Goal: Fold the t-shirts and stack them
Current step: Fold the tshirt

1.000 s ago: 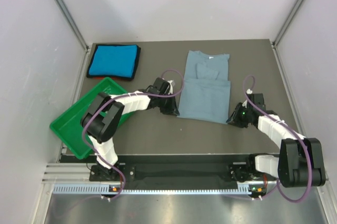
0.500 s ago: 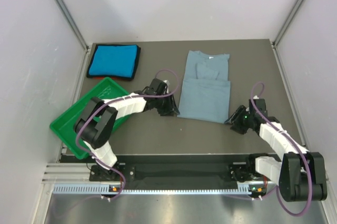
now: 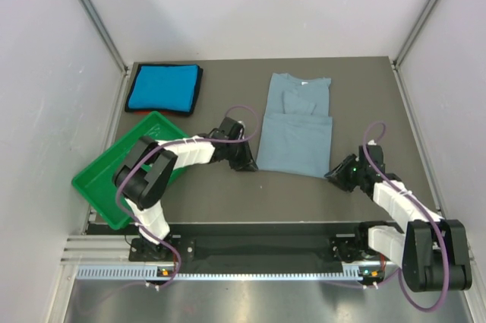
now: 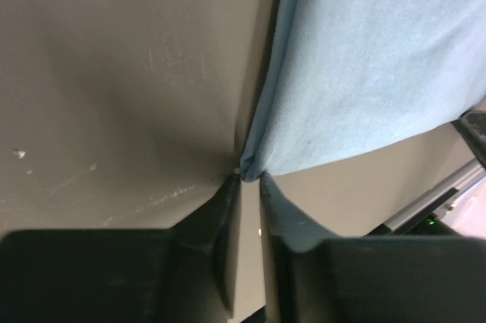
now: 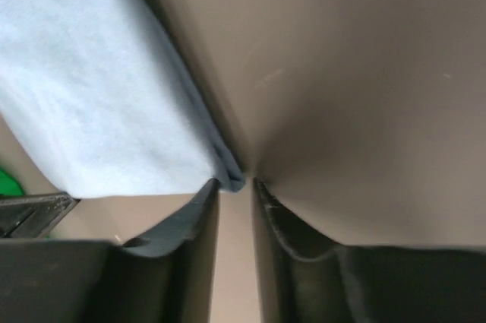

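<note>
My left gripper [image 4: 244, 180] sits low on the table [image 3: 364, 95] at the near-left corner of the grey-blue t-shirt [image 3: 296, 137]. My right gripper [image 5: 234, 184] mirrors it at the near-right corner. I judge I am placed this way so both bottom corners can rise together and be carried away from me over the shirt's far half, where the sides already lie folded in. Both pairs of fingers are narrow, with a thin strip of table showing between them. Each cloth corner lies right at the mouth of the tips, but I cannot tell whether the pads actually bite the hem. The shirt spreads flat ahead and to the right of my left fingers, and ahead and to the left of my right ones. Its near hem runs straight from one gripper to the other. There is bare table beyond the collar, and more outside my right gripper up to the side wall. Behind and outside my left gripper lies the green tray [image 3: 99, 186], close to that arm's elbow, so that is the side to mind when lifting. The turquoise t-shirt [image 3: 163, 87] lies folded well ahead and left of my left fingers, in the far corner, apart from the fold path.
</note>
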You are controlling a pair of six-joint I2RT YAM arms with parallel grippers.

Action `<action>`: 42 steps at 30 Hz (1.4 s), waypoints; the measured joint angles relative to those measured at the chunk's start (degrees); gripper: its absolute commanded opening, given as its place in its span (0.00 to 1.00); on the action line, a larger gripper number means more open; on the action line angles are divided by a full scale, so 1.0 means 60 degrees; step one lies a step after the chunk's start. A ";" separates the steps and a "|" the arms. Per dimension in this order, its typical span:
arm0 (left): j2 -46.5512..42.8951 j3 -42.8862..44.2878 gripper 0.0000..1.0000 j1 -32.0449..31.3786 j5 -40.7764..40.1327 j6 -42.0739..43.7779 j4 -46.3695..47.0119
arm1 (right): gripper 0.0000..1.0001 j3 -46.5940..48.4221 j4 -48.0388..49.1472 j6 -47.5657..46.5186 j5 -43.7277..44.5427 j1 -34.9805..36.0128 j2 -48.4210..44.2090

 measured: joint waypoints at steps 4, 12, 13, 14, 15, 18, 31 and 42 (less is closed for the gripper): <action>0.0153 0.0062 0.00 0.0004 0.0066 -0.0018 0.0044 | 0.01 -0.0102 0.0109 -0.0091 0.0197 0.0000 0.0066; 0.0124 0.0204 0.00 -0.0255 -0.0149 0.0171 -0.0168 | 0.00 0.0029 -0.0342 -0.0739 0.0386 0.0000 -0.0248; 0.0044 0.0204 0.00 -0.0346 -0.0262 0.0175 -0.0270 | 0.00 0.0062 -0.0521 -0.0838 0.0444 0.0000 -0.0448; -0.0069 0.0204 0.00 -0.0444 -0.0372 0.0178 -0.0390 | 0.00 0.0127 -0.0776 -0.0936 0.0499 0.0000 -0.0685; -0.0208 0.0204 0.00 -0.0543 -0.0474 0.0178 -0.0503 | 0.00 0.0208 -0.1035 -0.1027 0.0543 0.0000 -0.0943; -0.0863 0.0204 0.00 -0.0962 -0.0929 0.0178 -0.0867 | 0.00 0.0474 -0.1821 -0.1260 0.0659 0.0000 -0.1752; -0.3621 0.0302 0.00 -0.2601 -0.2787 -0.0321 -0.2823 | 0.00 0.1916 -0.5100 -0.1596 0.0798 0.0000 -0.4787; -0.3228 0.2572 0.00 -0.2623 -0.4036 0.0007 -0.4222 | 0.00 0.3082 -0.5220 -0.1912 0.0823 0.0000 -0.4120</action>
